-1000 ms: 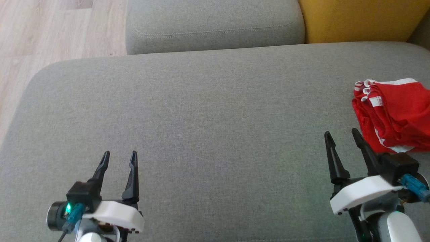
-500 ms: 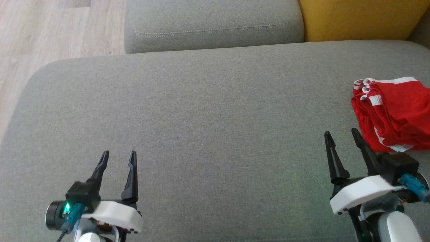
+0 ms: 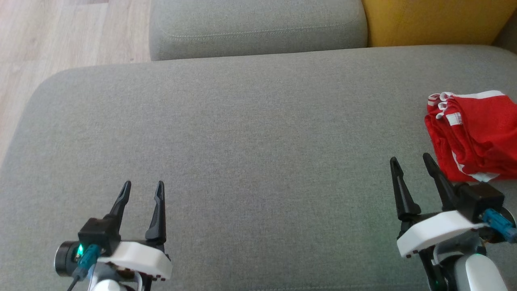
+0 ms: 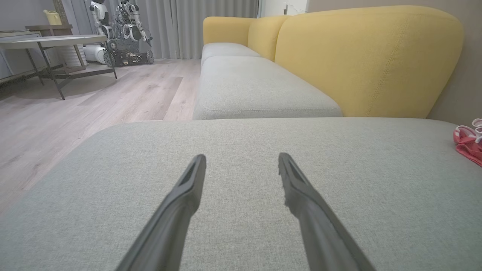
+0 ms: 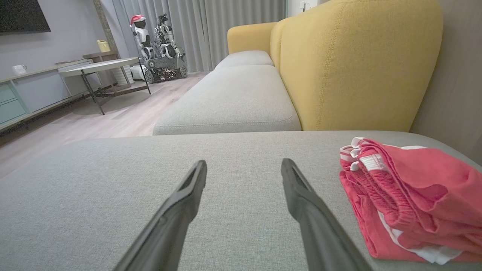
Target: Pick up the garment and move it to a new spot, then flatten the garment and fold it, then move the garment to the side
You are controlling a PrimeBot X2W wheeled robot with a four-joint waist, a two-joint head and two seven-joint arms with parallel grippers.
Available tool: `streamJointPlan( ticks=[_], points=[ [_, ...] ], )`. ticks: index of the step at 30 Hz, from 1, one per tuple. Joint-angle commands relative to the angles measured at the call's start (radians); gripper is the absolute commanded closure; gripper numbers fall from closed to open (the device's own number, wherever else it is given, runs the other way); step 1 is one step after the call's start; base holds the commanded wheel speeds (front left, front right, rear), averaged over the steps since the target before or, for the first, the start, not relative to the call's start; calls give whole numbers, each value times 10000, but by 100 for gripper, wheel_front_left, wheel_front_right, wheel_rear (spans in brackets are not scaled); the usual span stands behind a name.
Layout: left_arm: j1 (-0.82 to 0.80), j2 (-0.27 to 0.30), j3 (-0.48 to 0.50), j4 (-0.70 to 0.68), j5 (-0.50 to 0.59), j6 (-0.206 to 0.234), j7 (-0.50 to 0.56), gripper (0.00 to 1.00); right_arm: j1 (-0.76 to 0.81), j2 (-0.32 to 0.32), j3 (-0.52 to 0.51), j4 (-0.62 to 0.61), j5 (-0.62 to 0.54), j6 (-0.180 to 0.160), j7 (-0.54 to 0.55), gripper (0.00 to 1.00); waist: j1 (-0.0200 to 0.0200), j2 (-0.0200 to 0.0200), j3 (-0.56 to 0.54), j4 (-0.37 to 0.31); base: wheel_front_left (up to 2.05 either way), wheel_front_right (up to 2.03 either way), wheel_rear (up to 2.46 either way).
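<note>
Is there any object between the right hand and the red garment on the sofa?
No, nothing visible stands in the way. The open right hand hovers beside the red garment, to its left, with bare grey seat cushion between them.

Quick count: one red garment (image 3: pixel 476 133), two grippers, left gripper (image 3: pixel 144 182) and right gripper (image 3: pixel 409 157), two fingers (image 3: pixel 158 210) each, three grey seat cushions (image 4: pixel 260 86).

Black tapered fingers (image 3: pixel 158 212) join white wrist shells (image 3: pixel 139 260) fitted with teal cable plugs (image 3: pixel 89 255).
</note>
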Motion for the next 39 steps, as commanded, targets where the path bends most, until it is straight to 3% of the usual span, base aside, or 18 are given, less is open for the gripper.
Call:
streamJointPlan(
  ticks=[1,3,4,39],
  points=[
    [-483,213,290,-359,-94,62,-82,0,-276,-26,229,-427,19,-9,16,0,0,0,22,3,0,0,0],
    [-507,225,264,-373,-104,34,-90,0,-296,-26,236,-424,26,-9,12,0,0,0,41,1,0,0,0],
    [-4,26,-45,-19,-9,-14,0,100,-2,0,4,0,10,0,-1,100,0,0,44,2,0,0,0],
    [-326,-309,784,586,-3562,-706,740,100,-326,-152,-101,917,3945,-2,-109,100,0,0,11,5,0,0,0]
  ],
)
